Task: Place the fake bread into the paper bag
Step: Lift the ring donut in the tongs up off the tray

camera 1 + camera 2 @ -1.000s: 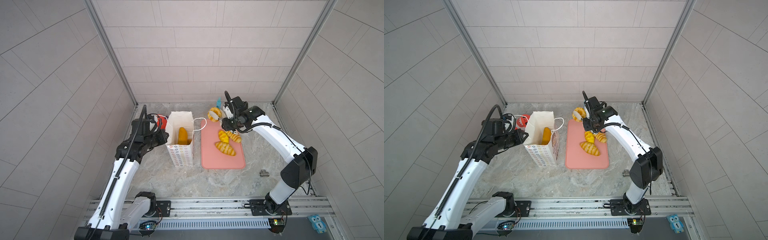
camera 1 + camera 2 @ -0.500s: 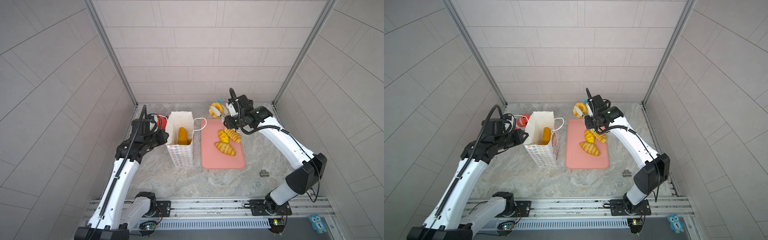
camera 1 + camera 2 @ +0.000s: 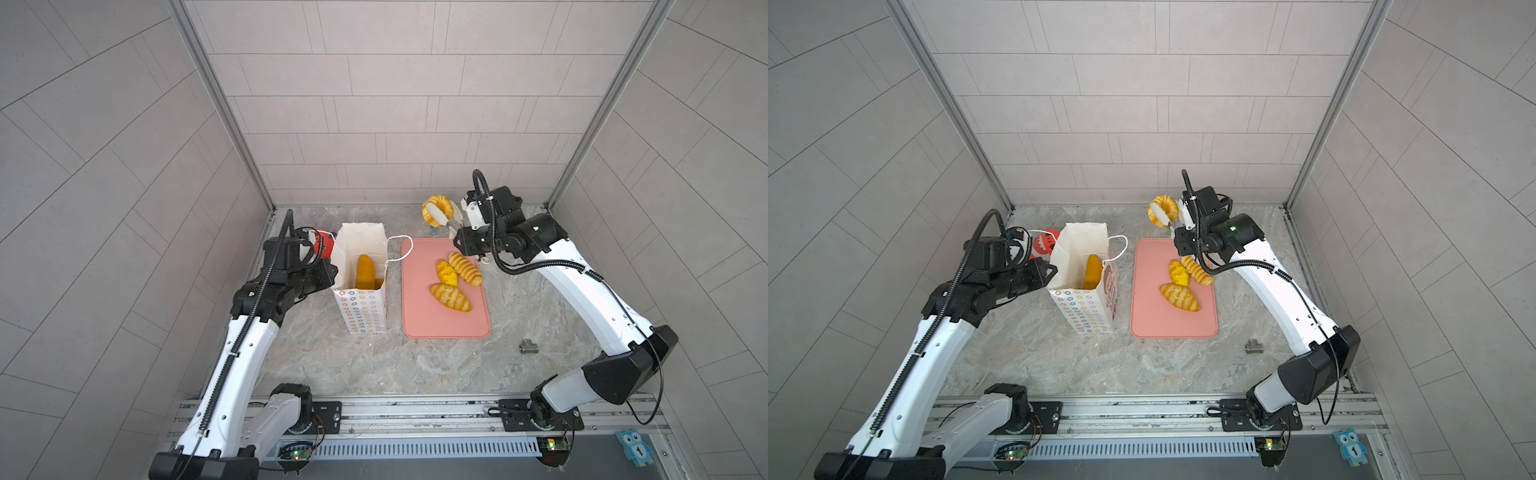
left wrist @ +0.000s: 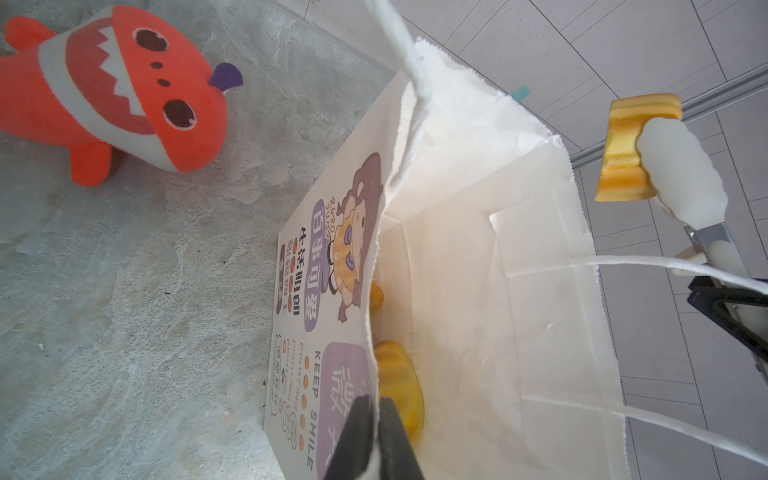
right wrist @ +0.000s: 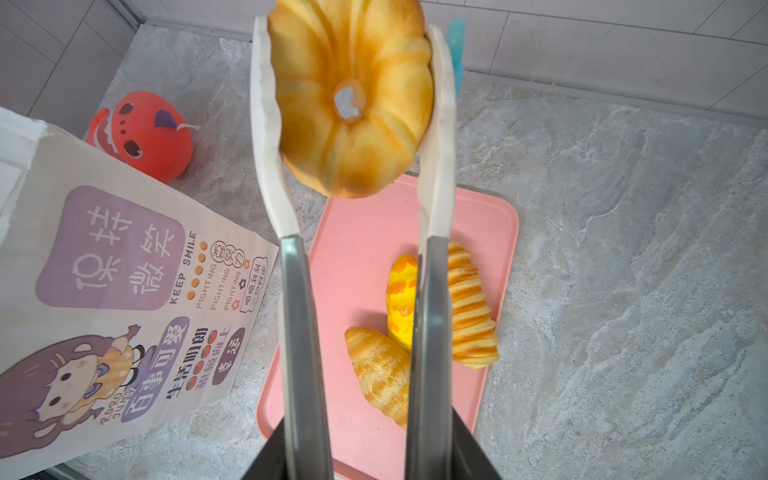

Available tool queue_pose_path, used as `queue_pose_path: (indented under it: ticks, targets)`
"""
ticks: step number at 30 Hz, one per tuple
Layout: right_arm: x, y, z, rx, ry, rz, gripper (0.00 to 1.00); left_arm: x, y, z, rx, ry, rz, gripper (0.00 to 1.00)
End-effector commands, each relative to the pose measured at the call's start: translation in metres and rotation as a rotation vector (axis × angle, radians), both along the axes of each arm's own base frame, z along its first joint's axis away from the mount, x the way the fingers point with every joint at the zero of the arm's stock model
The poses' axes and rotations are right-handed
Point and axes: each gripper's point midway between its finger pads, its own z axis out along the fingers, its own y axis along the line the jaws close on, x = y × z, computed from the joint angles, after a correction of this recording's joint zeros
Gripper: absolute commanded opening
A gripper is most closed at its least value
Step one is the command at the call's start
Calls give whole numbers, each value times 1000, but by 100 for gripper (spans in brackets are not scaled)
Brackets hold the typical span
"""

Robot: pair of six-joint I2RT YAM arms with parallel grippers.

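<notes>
1. The right gripper [image 5: 351,83] is clamped on a glossy golden fluted ring [image 5: 365,158] of fake bread. Its two white-tipped fingers [image 5: 266,124] press opposite sides of the ring, which hangs in the air clear of the table.
2. In a top view the held ring sits just off the 12 o'clock end of the flat pink tray [image 3: 440,324].
3. Three more golden fake breads lie on the tray's 12 o'clock half. A striped roll [image 3: 466,268] touches an oval yellow bun [image 3: 446,272], and a striped loaf [image 3: 451,297] lies at 6 o'clock of them.
4. The tall white paper bag [image 3: 363,307] with a cartoon girl printed on it stands open-mouthed at 9 o'clock of the tray, just beside it. A long golden loaf [image 3: 365,272] stands on end inside.
5. The left gripper [image 4: 376,436] is closed on the bag's rim at the bag's 9 o'clock side, with the paper edge pinched between its black fingers [image 4: 353,432].
6. A red-orange plush shark [image 4: 116,91] lies on the grey marbled table [image 3: 374,365] at about 10 o'clock of the bag. A small metal fitting [image 3: 528,346] rests at 4 o'clock of the tray.
</notes>
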Motion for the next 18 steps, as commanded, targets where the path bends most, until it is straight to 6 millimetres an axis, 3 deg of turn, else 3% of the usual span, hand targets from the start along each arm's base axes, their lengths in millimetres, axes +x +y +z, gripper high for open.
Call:
queue_pose_path:
  ticks: [1,18]
  targets:
    - [-6,-7,38,37,-97,-9,45,1,1,12,-5,-24,5,11]
    - [-25,-3,87,145,-192,30,45,1,1,12,-8,-26,6,11]
